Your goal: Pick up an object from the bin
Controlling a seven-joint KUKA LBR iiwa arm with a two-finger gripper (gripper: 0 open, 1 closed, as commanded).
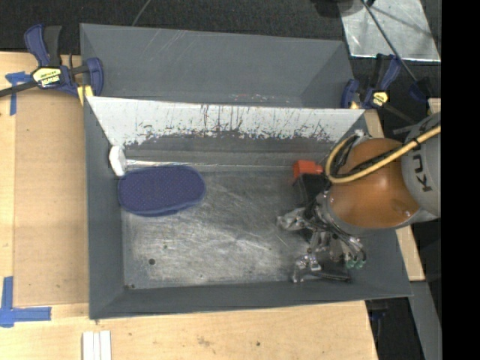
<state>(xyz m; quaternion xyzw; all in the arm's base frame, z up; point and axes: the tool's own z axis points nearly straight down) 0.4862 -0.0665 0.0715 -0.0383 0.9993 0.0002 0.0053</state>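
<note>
Red block (306,169) — near tool (319,250)

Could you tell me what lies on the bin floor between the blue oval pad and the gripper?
Nothing: in the camera view, only bare scratched floor separates the pad from the gripper.

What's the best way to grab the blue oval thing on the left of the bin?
Probably from straight above, pinching the blue oval thing across its short way, front edge to back edge. It lies flat on the bin floor and is longer left to right, so that span is narrowest.
</note>
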